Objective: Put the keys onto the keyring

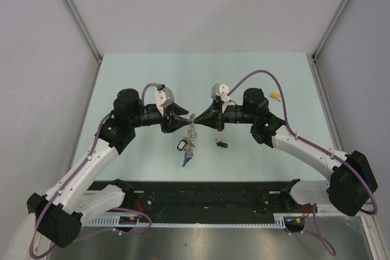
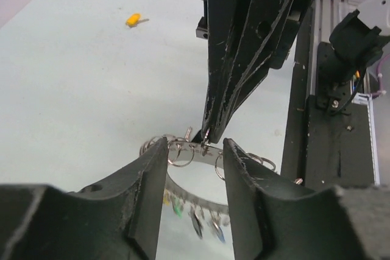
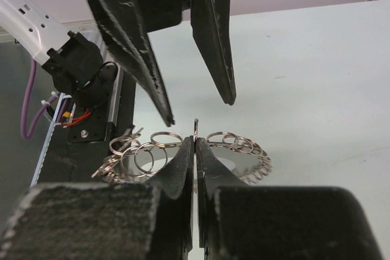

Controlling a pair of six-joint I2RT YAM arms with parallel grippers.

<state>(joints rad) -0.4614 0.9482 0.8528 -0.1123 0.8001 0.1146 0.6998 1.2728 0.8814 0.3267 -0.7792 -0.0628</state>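
The keyring (image 1: 190,140) hangs in the air between both grippers, with coloured tags dangling below it. My right gripper (image 1: 197,120) is shut on a thin split ring at the top of the keyring (image 3: 244,161), which pokes out between its fingertips (image 3: 195,141). My left gripper (image 1: 186,119) is open. Its fingers straddle the ring band (image 2: 190,194) without pressing on it (image 2: 194,145). The yellow-tagged key (image 1: 275,96) lies loose on the table far right, and also shows in the left wrist view (image 2: 133,20). A small black oblong (image 1: 222,144) sits below the right gripper.
A black rail (image 1: 207,196) with cabling runs along the near table edge under both arms. Grey enclosure walls (image 1: 73,22) close off the left, right and back. The mint table surface (image 1: 201,77) stretches behind the grippers.
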